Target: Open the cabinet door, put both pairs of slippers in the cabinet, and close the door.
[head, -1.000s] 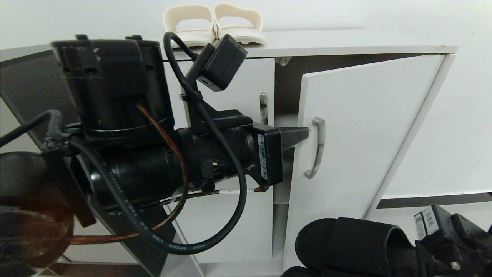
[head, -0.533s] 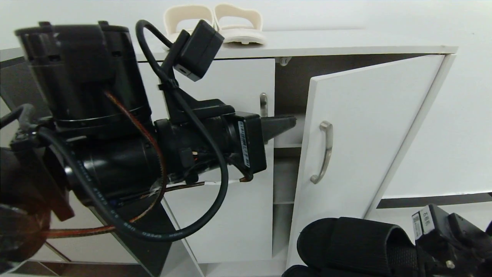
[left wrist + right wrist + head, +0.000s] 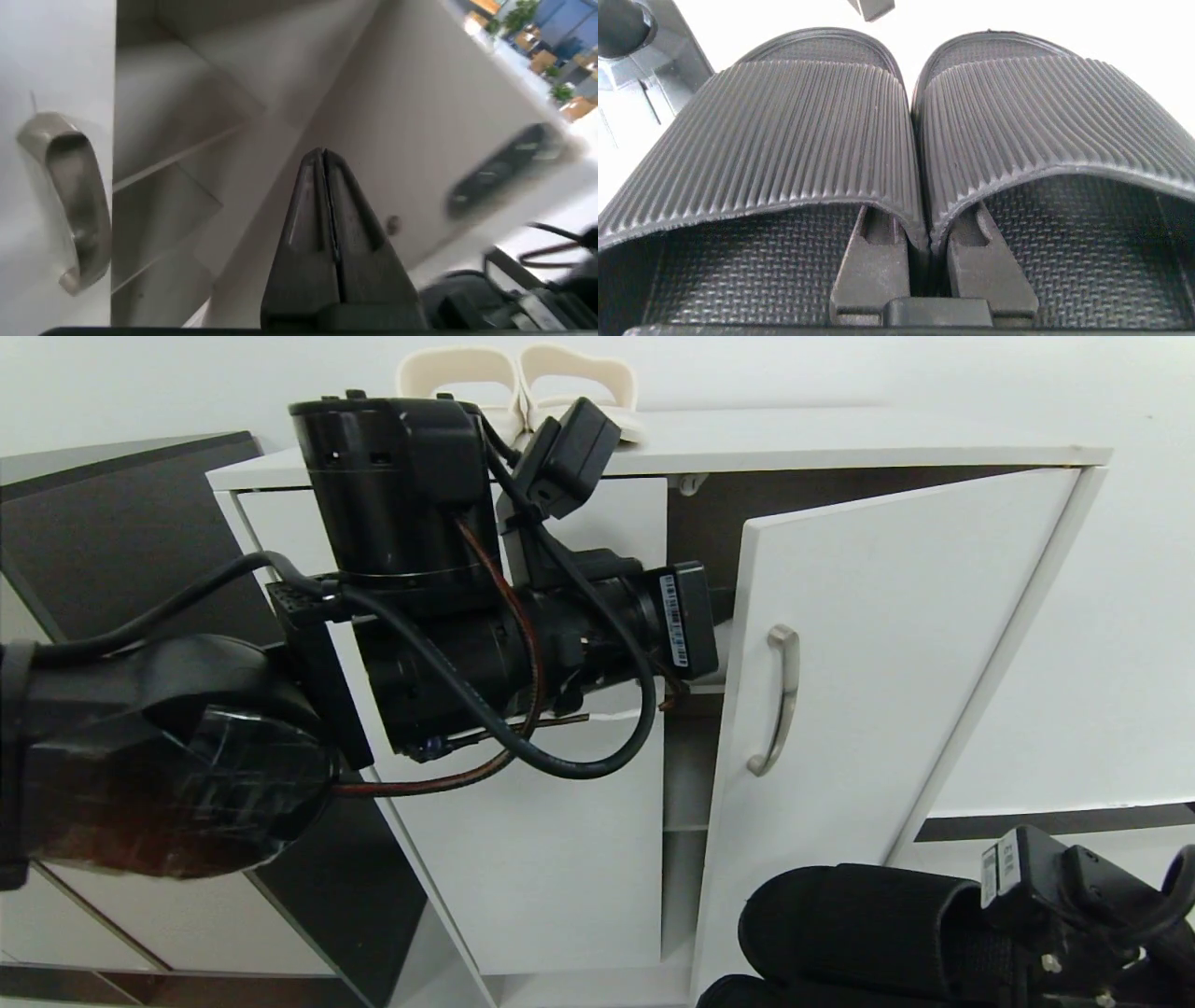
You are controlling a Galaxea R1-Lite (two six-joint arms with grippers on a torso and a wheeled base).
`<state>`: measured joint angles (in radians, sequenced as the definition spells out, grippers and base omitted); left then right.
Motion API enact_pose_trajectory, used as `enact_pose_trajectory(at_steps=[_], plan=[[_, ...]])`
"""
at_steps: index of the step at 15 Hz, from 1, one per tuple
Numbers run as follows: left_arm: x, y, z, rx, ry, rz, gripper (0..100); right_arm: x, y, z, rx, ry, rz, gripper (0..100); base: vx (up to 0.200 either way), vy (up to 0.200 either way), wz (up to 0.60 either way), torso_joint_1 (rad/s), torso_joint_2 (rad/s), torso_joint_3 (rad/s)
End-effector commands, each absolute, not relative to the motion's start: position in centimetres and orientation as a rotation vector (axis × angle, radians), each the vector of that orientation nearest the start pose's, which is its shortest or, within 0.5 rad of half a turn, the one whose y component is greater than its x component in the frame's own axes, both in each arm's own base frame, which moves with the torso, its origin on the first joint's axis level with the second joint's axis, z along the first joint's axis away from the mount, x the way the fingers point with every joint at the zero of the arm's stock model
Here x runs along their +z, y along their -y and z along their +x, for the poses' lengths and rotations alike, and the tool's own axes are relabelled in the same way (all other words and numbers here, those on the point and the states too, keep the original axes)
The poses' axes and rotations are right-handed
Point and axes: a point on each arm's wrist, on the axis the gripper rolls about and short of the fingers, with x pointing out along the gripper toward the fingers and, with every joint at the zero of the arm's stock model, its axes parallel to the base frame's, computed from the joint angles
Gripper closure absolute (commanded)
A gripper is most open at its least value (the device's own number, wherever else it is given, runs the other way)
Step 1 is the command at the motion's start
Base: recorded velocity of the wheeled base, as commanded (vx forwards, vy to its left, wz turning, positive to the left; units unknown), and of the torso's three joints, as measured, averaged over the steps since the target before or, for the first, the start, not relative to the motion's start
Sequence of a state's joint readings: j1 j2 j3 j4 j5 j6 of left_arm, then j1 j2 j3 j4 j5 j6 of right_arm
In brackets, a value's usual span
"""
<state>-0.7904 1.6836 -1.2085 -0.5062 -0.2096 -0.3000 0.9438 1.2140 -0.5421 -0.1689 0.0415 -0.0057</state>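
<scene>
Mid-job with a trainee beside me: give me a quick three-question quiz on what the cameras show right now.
1. True or false: the right door of the cabinet is fully closed.
2. Where does the cream pair of slippers lie? A: on the floor. B: on top of the cabinet. C: on a shelf inside.
3. Which hand holds the black pair of slippers?
Key: 1 false; 2 B; 3 right hand.

A white cabinet (image 3: 840, 434) carries a pair of cream slippers (image 3: 523, 373) on its top, near the back, seemingly side by side and touching, partly hidden.
</scene>
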Motion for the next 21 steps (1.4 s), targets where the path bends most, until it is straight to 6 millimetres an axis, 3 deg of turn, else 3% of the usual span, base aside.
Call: enact_pose_trajectory(at_steps=[1, 7, 11, 16, 21], plan=[[28.3, 23.8, 23.3, -0.984, -0.133, -0.279, 100, 17.9, -14.1, 10.1, 0.958, -0.486, -0.244, 100, 0.0, 0.0, 0.0, 0.0, 0.0, 0.0], [28.2, 23.8, 23.4, -0.976, -0.123, -0.257, 100, 17.4, -14.5, 10.3, 0.918, -0.503, -0.268, 100, 0.0, 0.0, 0.0, 0.0, 0.0, 0.0], [27.7, 24.2, 23.4, -0.973, -0.138, -0.253, 100, 16.4, -13.9, 8.6, 0.978, -0.517, -0.301, 100, -0.2, 0.0, 0.0, 0.005, 0.0, 0.002], [27.7, 26.8, 20.2, -1.096, -0.159, -0.248, 100, 16.4, -13.8, 7.4, 1.045, -0.5, -0.308, 100, -0.2, 0.0, 0.0, 0.0, 0.0, 0.0], [27.5, 25.4, 22.2, -1.025, -0.145, -0.335, 100, 16.3, -14.9, 8.2, 1.024, -0.516, -0.306, 100, -0.2, 0.0, 0.0, 0.001, 0.0, 0.003]])
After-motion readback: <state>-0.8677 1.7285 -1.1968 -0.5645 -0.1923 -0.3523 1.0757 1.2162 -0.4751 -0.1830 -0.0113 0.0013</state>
